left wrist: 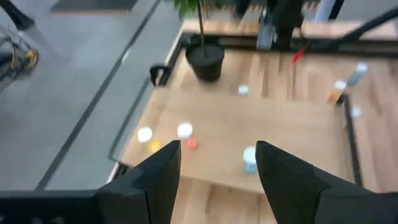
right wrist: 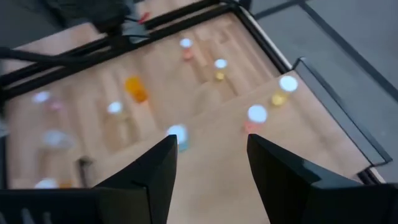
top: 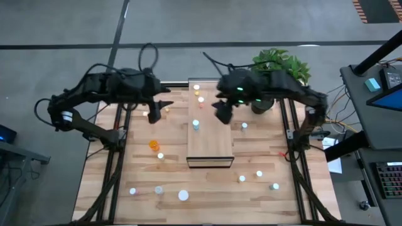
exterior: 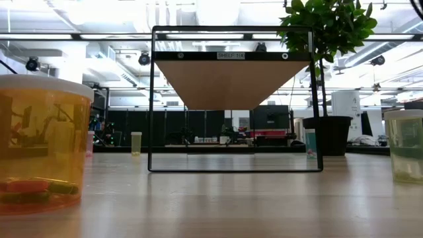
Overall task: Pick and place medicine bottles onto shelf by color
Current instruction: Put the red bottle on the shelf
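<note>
Orange bottle [exterior: 41, 142] fills low view foreground; grippers there unseen; wrist views: left gripper [left wrist: 217, 168], right gripper [right wrist: 208, 163] wide, empty.

Three medicine bottles [top: 196, 125] stood on the single shelf [top: 210, 148]. About ten more were scattered across the table [top: 207, 198]. One potted plant [top: 281, 63] stood far right.

Right hand [right wrist: 208, 165] open, empty, above shelf [right wrist: 261, 174]; pale blue bottle [right wrist: 178, 135] just beyond fingers [right wrist: 155, 171].
</note>
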You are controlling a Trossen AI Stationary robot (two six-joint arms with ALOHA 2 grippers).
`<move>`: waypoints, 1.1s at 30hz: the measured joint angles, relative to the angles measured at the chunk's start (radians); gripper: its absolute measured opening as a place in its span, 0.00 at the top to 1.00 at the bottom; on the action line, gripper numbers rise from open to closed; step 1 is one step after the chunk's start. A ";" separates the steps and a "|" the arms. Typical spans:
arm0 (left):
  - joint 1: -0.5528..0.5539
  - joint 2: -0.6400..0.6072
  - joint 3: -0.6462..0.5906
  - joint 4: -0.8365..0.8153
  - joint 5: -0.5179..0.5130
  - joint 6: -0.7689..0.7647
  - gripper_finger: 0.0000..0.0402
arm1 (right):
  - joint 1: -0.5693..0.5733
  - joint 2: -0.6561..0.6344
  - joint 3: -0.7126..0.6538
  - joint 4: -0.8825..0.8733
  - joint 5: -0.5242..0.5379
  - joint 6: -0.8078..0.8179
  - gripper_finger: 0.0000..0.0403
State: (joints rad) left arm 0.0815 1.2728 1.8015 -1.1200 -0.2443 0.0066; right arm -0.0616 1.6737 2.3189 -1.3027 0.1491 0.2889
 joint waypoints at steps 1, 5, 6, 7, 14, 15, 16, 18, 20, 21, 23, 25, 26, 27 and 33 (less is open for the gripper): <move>0.004 0.000 -0.023 -0.008 0.001 0.000 0.52 | 0.019 -0.022 0.001 -0.011 0.000 0.007 0.55; 0.035 0.001 -0.128 -0.034 0.003 -0.027 0.52 | 0.103 -0.113 -0.005 -0.032 -0.003 0.061 0.58; 0.048 0.001 -0.158 -0.041 0.003 -0.042 0.52 | 0.122 -0.137 -0.007 -0.030 -0.003 0.074 0.58; 0.064 0.001 -0.191 -0.050 0.003 -0.065 0.52 | 0.142 -0.156 -0.010 -0.028 -0.001 0.091 0.59; 0.247 0.022 -0.460 -0.182 0.100 -0.401 0.52 | 0.257 -0.234 -0.028 -0.023 0.096 0.157 0.61; 0.275 0.030 -0.501 -0.182 0.114 -0.420 0.52 | 0.268 -0.237 -0.031 -0.022 0.114 0.157 0.62; 0.300 0.038 -0.537 -0.174 0.125 -0.439 0.52 | 0.277 -0.238 -0.033 -0.023 0.125 0.153 0.62; 0.351 0.061 -0.596 -0.167 0.133 -0.468 0.52 | 0.287 -0.234 -0.035 -0.022 0.131 0.140 0.63; 0.394 0.088 -0.639 -0.166 0.133 -0.468 0.52 | 0.287 -0.229 -0.039 -0.022 0.131 0.126 0.64; 0.411 0.099 -0.655 -0.165 0.133 -0.465 0.52 | 0.289 -0.222 -0.042 -0.023 0.131 0.119 0.65; 0.444 0.110 -0.683 -0.165 0.136 -0.450 0.52 | 0.291 -0.213 -0.045 -0.027 0.131 0.118 0.65; 0.472 0.117 -0.709 -0.159 0.136 -0.437 0.52 | 0.293 -0.199 -0.047 -0.031 0.120 0.112 0.66; 0.486 0.119 -0.725 -0.145 0.135 -0.423 0.52 | 0.296 -0.197 -0.048 -0.031 0.108 0.111 0.67; 0.498 0.119 -0.740 -0.127 0.134 -0.408 0.52 | 0.300 -0.192 -0.050 -0.031 0.104 0.111 0.67; 0.575 0.116 -0.804 -0.030 0.122 -0.359 0.52 | 0.313 -0.172 -0.051 -0.033 0.087 0.109 0.68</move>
State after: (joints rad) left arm 0.6569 1.3884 0.9976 -1.1500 -0.1225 -0.3520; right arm 0.2516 1.5021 2.2681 -1.3354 0.2359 0.3981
